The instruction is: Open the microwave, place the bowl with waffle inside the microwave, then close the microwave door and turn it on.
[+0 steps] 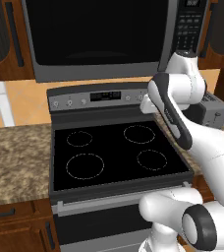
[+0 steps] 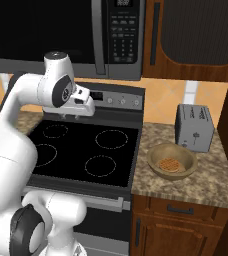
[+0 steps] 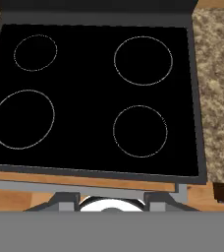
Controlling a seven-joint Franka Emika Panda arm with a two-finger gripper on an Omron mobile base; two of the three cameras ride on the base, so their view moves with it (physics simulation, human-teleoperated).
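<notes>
Brown bowl [image 2: 172,161] (waffle [image 2: 169,164] inside) beside toaster [image 2: 194,127].

Microwave door [image 1: 97,37] shut, arm [image 1: 175,101] raised over stove [image 1: 114,147], toaster [image 1: 213,110] at right.

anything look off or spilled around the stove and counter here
Nothing stands out. The bowl sits upright on the counter with the waffle flat inside, beside the toaster. The stove top is bare, and the microwave door is shut.

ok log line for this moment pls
microwave door: closed | bowl: on counter, waffle inside | gripper: above stove, holding nothing
</notes>
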